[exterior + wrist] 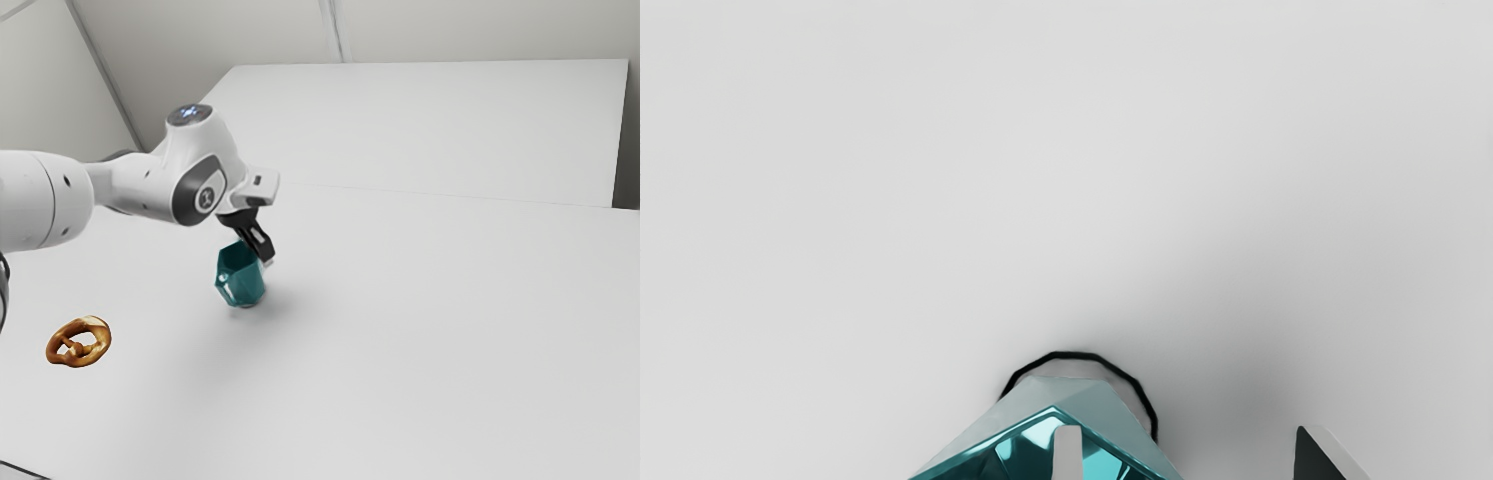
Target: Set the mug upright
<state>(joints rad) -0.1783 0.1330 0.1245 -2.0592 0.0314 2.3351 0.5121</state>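
White tabletop, brown pretzel, teal mug, fingers apart, one over the mug's opening

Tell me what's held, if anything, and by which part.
Nothing is held: the gripper is open, one finger over the mouth of the teal mug, the other outside its rim.

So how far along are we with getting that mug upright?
The mug already looks roughly upright, its mouth facing up. Nothing is gripped: the open hand has one finger over the mouth and the other outside. Left, I'd judge: confirm the base sits flat, which I can't tell here, then draw the hand clear.
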